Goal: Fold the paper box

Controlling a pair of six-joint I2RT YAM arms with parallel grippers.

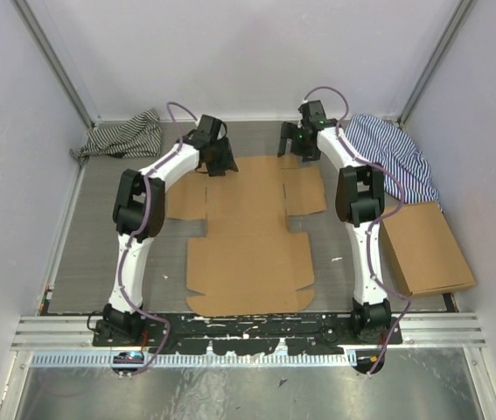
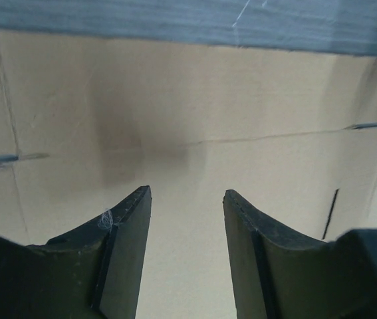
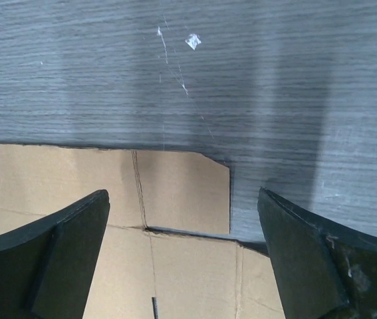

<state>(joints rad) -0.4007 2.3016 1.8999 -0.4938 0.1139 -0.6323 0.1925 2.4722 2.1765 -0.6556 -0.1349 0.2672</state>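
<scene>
Held left gripper (image 2: 188, 193) part-open and empty over far-left edge of the flat box (image 1: 248, 254), right gripper (image 3: 183, 196) spread wide, empty, over its far-right corner.

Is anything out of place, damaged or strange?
Nothing looks damaged. The flat brown die-cut cardboard sheet lies straight. The other brown cardboard box lies askew at the right; a crumpled grey striped cloth and a blue striped cloth sit in the far corners.

The grey table (image 1: 99, 245) bears the flat paper box (image 1: 252, 241), another cardboard box (image 1: 427, 249), a dark-striped cloth (image 1: 125, 136) and a blue-striped cloth (image 1: 394, 156).
</scene>
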